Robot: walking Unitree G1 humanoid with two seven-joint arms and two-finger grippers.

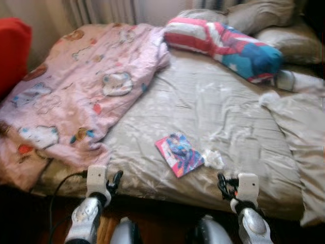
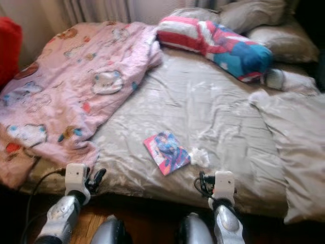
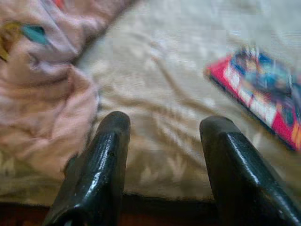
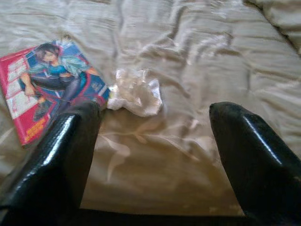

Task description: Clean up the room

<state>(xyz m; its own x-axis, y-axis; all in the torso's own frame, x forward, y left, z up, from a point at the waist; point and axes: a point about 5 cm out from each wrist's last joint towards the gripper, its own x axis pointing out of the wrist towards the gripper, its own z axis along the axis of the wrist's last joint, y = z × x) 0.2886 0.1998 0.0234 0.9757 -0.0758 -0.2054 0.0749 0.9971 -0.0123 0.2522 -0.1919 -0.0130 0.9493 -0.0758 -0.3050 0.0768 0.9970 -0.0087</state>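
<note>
Both grippers, left gripper (image 1: 116, 179) and right gripper (image 1: 222, 182), hover spread apart and empty at the bed's (image 1: 213, 101) near edge, lower frame. You see the comic book (image 1: 179, 154) touching a crumpled wrapper (image 1: 213, 159) at centre; bare sheet surrounds them.

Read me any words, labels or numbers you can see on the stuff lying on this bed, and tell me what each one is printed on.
None can be read.
Comic book: its red cover has blocks of print along the edge, too small and blurred to read.
Pink blanket: cartoon pictures, no legible words.
Striped pillow: colour bands, no lettering made out.
Crumpled white wrapper: no print visible.
</note>
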